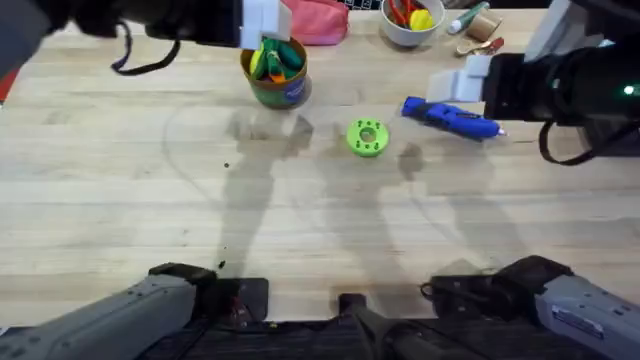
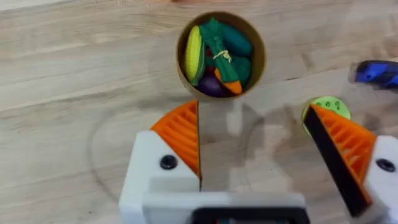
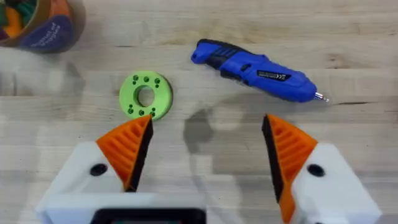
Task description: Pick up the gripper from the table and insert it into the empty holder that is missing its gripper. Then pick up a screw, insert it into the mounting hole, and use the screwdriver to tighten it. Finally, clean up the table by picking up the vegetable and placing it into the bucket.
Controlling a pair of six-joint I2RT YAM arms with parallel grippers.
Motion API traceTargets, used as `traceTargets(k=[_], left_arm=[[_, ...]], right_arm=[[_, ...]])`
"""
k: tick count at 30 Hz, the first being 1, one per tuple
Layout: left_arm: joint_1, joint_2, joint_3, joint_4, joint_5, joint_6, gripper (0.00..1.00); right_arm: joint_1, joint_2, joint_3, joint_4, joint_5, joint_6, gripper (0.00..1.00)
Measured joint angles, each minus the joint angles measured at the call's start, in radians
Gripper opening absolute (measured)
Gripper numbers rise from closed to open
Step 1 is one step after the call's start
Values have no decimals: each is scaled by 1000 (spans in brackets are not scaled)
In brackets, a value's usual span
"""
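Observation:
The olive-green bucket (image 1: 277, 72) stands at the back of the table and holds several toy vegetables, among them a slim green vegetable (image 2: 217, 38). My left gripper (image 1: 264, 22) hangs in front of it, open (image 2: 254, 113) and holding nothing. The blue screwdriver (image 1: 450, 117) lies on the wood at the right. My right gripper (image 1: 462, 78) hovers just in front of it, open (image 3: 208, 122) and holding nothing. All four white finger mounts carry orange ribbed pads. A loose gripper piece and an empty holder are out of view.
A lime-green disc (image 1: 367, 137) lies left of the screwdriver. A white bowl (image 1: 410, 35) of toy vegetables and a pink pouch (image 1: 318, 24) sit along the back edge. A tiny dark speck (image 1: 227, 166) lies on the wood at the centre-left.

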Motion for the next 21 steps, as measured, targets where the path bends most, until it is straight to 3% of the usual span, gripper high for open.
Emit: traceTargets(k=[3,12,21], left_arm=[[0,-64,-52,-3,0,-8,986],[0,-316,-369,-20,-11,-39,988],[0,-337,-399,-13,-12,-56,988]], right_arm=[[0,0,0,0,-3,0,993],[-1,0,0,-3,-82,0,994],[-1,0,0,-30,-104,0,993]])
